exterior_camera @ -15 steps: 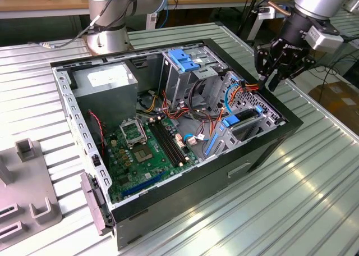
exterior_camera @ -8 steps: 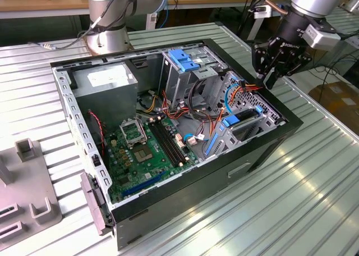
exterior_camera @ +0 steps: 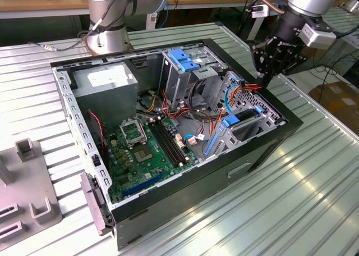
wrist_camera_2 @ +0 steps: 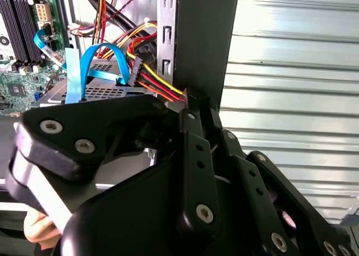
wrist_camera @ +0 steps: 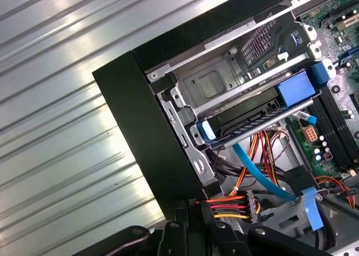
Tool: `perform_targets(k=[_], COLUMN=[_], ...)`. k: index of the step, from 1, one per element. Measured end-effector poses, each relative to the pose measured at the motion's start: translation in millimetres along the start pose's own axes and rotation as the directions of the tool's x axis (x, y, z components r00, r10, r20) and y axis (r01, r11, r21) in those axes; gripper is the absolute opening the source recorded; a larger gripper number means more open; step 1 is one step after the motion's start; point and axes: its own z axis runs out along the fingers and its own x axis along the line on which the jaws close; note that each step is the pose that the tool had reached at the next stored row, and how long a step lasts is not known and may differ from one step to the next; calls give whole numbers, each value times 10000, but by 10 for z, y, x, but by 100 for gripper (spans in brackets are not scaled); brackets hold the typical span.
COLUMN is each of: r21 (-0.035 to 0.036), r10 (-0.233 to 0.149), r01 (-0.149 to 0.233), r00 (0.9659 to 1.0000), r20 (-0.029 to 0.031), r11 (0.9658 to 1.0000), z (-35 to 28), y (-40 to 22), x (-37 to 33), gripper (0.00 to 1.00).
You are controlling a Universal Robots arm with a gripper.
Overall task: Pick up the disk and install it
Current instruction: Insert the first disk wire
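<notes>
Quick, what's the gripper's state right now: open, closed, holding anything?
Gripper: nearly closed, though whether it is still moving cannot be told; it hangs above the computer case edge, near the red and yellow cables.

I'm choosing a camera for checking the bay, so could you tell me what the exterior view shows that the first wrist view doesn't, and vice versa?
Exterior view: the power supply box, the grey fixture, and where the gripper hangs above the case rim. First wrist view: a close look into the drive bay, where what appears to be the disk sits between blue rails. Both: the coloured cable bundle and the case's black wall.
</notes>
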Motion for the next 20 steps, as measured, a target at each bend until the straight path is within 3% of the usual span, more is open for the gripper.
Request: perform_targets(k=[5,16,20], r21=[-197,-192,-296], r10=[-5,-5,-8], r01=[2,3,2], r00=[9999,9999,9998], r20=[-104,-137,-189], r11=[9998,9998,9996], z=[-25,7,-62], y=[0,-2,-2], x=[2,5,7], gripper=[22,21,17])
